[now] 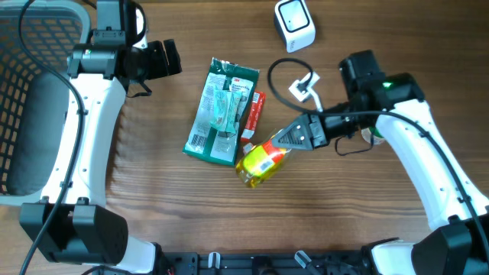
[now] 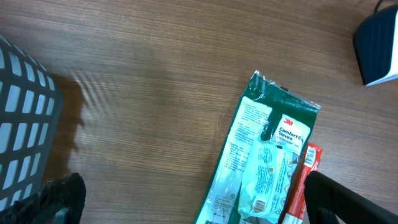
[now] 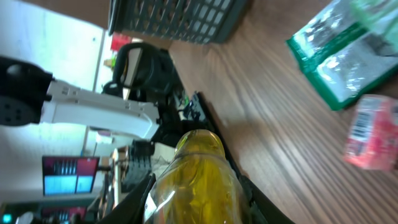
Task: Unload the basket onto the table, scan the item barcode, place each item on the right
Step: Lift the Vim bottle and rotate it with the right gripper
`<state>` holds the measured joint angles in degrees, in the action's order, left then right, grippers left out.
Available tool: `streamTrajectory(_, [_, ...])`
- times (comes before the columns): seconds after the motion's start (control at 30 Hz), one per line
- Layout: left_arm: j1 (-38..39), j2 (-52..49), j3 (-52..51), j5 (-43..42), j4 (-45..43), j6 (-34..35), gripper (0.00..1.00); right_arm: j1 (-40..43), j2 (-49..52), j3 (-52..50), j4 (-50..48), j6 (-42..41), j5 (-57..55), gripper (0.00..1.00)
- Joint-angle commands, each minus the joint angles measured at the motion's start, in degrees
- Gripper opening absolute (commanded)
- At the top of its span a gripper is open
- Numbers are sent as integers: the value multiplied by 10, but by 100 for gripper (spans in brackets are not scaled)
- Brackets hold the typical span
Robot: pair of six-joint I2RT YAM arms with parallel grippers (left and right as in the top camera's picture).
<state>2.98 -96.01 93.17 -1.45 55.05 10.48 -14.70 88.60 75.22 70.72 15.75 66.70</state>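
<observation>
- Table (image 1: 153, 198): wooden, and we count every item below on or over it.
- Basket (image 1: 30, 114): dark mesh, at the left edge of the overhead view.
- Scanner (image 1: 295, 24): white, at the top of the frame, right of centre, well apart from the bottle.
- Cable (image 1: 284, 70): a black loop with a white plug, just below the scanner.
- Green pack (image 1: 221, 111): flat, at the centre of the frame, long side running top to bottom with a slight tilt.
- Red pack (image 1: 254, 113): narrow, lying along the green pack's right edge and touching it.
- Bottle (image 1: 260, 162): yellow with a printed label, at lower centre, just beside the green pack's lower right corner. It is tilted, its upper right end in the right gripper. It is lifted off the table.
- Right gripper (image 1: 289, 140): clamped on the bottle. In its wrist view we see the yellow body between the two dark fingers (image 3: 140, 199).
- Left gripper (image 1: 170, 59): at upper left, near the basket, jaws spread wide and holding nothing. In its wrist view we see the fingers (image 2: 59, 199) in the two lower corners, with the green pack on the table between them.
</observation>
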Motion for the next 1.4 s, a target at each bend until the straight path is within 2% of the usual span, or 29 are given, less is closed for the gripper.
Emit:
streamTrajectory(0.0, [-3,-3,0,-5,-1,-7,100,-24,-7,1,1,1,52,24])
streamTrajectory(0.27, [-3,-3,0,-5,-1,-7,100,-71,-7,1,-2,1,54,24])
streamTrajectory(0.4, [-3,-3,0,-5,-1,-7,100,-85,-7,1,-6,8,101,24])
streamTrajectory(0.67, [-3,-3,0,-5,-1,-7,100,-106,-7,1,-10,8,118,23])
streamTrajectory(1.37, [-3,-3,0,-5,-1,-7,100,-106,-7,1,-10,12,115,23])
